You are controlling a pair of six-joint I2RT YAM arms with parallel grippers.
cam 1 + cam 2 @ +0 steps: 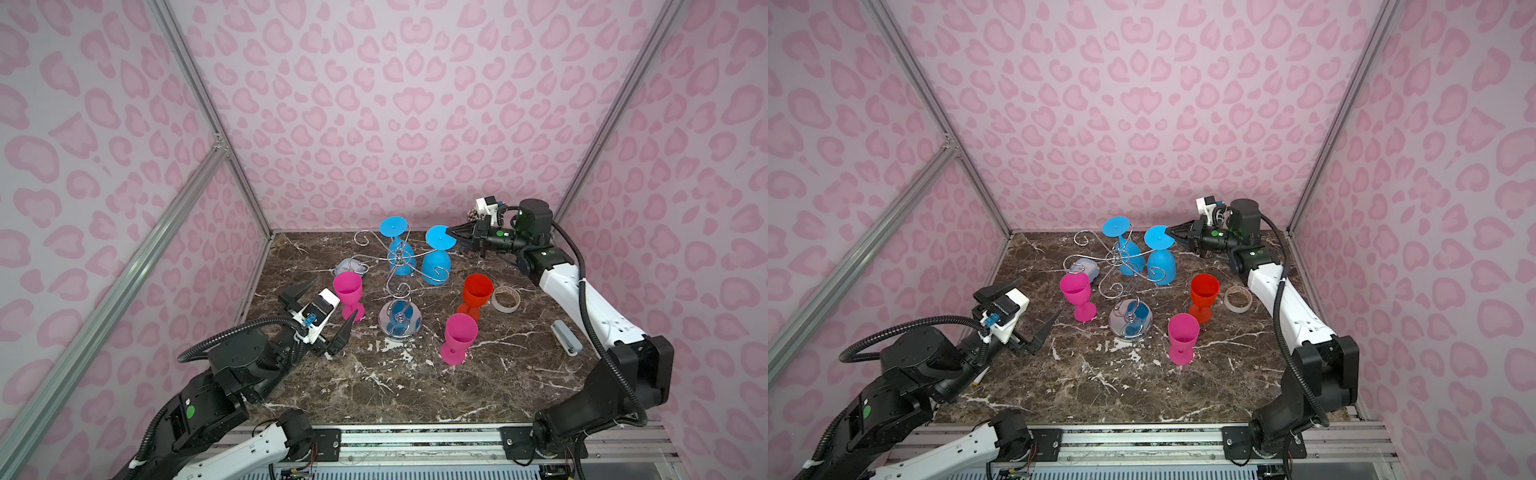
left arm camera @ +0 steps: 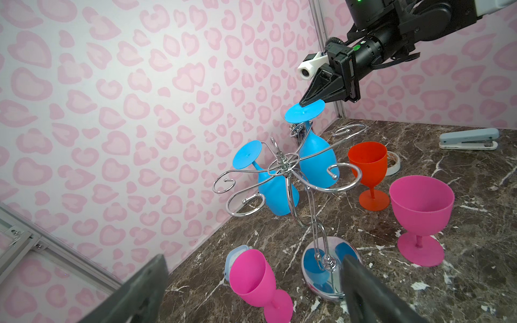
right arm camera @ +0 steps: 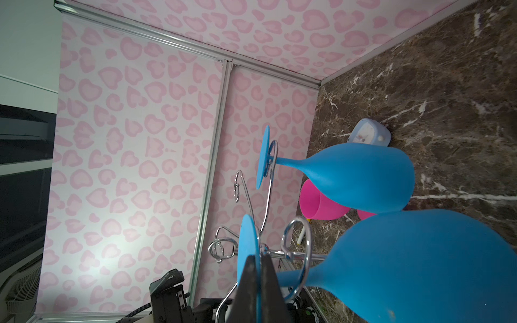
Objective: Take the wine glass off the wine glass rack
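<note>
The chrome wine glass rack (image 1: pixel 400 322) (image 1: pixel 1130 320) (image 2: pixel 282 167) stands mid-table on its round mirror base. Two blue wine glasses hang upside down on it. My right gripper (image 1: pixel 449 237) (image 1: pixel 1169 235) (image 2: pixel 305 102) (image 3: pixel 258 260) is shut on the foot disc of the right-hand blue wine glass (image 1: pixel 435 266) (image 1: pixel 1160 266) (image 2: pixel 316 156) (image 3: pixel 419 265), whose stem passes through a chrome loop. The other blue glass (image 1: pixel 401 259) (image 3: pixel 358 179) hangs behind it. My left gripper (image 1: pixel 336 299) (image 1: pixel 1038 297) (image 2: pixel 253 260) is open and empty, high at the left, facing the rack.
Upright on the table stand a pink glass (image 1: pixel 348 291) just ahead of my left gripper, another pink glass (image 1: pixel 459 336) at front right and a red glass (image 1: pixel 477 293). A tape roll (image 1: pixel 505 299), a stapler (image 1: pixel 564 336) and a small pale-blue clock (image 1: pixel 347 266) also lie there.
</note>
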